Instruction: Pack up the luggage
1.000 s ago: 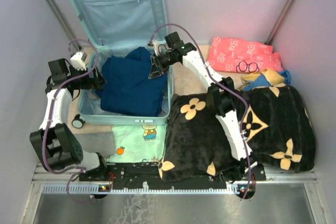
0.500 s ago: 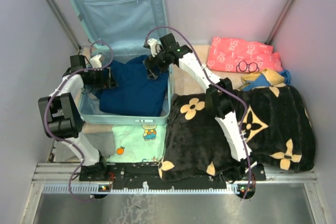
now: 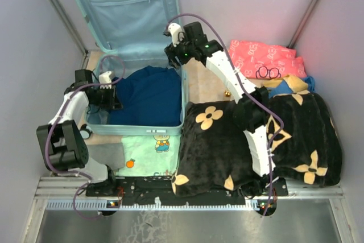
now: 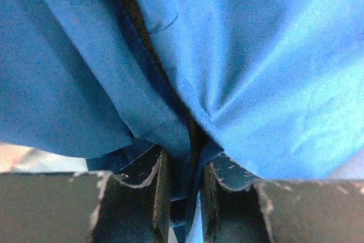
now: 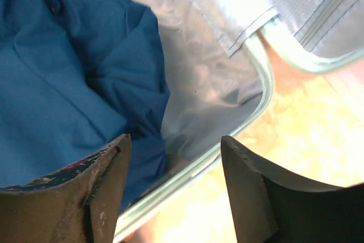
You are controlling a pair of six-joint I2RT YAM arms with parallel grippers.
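The luggage (image 3: 142,124), a pale mint-blue suitcase, lies open with its lined lid (image 3: 125,4) leaning on the back wall. A dark blue garment (image 3: 149,96) fills its lower half. At the garment's left edge, my left gripper (image 3: 114,99) is inside the case. In the left wrist view its jaws (image 4: 183,160) pinch a fold of the blue garment (image 4: 273,72). My right gripper (image 3: 173,54) hovers over the case's back right corner. It stands open (image 5: 173,140) with nothing between its fingers, above the rim (image 5: 264,83) and the garment (image 5: 62,95).
A black blanket with tan flowers (image 3: 227,140) covers the table's right half, under the right arm. A mint green garment with a cartoon print (image 3: 151,152) and a grey cloth (image 3: 105,155) lie before the case. A pink cloth (image 3: 259,58), glasses (image 3: 267,72) and a yellow-blue cloth (image 3: 284,86) lie at the back right.
My left gripper has closed on the garment's left edge. The right gripper let go of the garment and rose toward the back right corner. The garment now lies flatter in the case.
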